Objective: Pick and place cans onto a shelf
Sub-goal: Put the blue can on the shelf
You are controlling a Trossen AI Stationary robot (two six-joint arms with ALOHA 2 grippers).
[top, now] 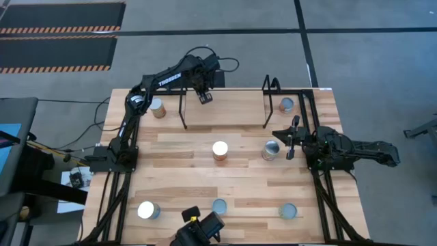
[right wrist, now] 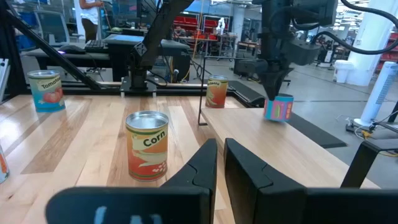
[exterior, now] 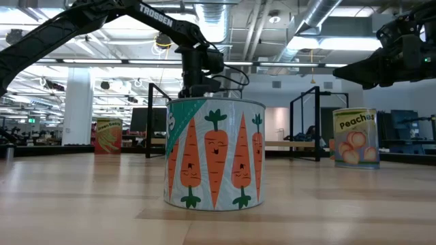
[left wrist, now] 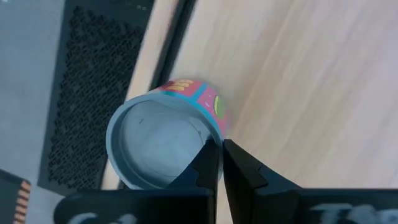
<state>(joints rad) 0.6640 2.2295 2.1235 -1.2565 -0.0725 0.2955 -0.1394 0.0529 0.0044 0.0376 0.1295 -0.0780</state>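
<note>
The shelf (top: 229,113) stands at the table's far middle on black rod legs. A can with a pink and blue label (right wrist: 278,108) stands upright on its left part, close to the far edge. My left gripper (left wrist: 217,146) points down over it, shut on its rim; in the high view the gripper (top: 205,99) hides the can. My right gripper (right wrist: 221,158) waits level at the table's right side, slightly open, holding nothing. Loose cans stand on the tabletop: a carrot can (top: 220,151), a corn can (right wrist: 147,144) and others. My left gripper pinches the can's top rim (left wrist: 208,138) on one side, with one finger over the recessed top and the other outside the wall (left wrist: 219,115). The fingers come from above, pointing down. The can stands upright with its bottom on the shelf board (right wrist: 280,149).
Other cans stand at the far left (top: 158,108), the far right (top: 286,104) and along the near edge (top: 148,210) (top: 219,206) (top: 288,211). The shelf's black rod legs (top: 183,109) (top: 268,106) rise from the tabletop. Beyond the shelf's far edge lies a dark floor mat (left wrist: 93,93).
</note>
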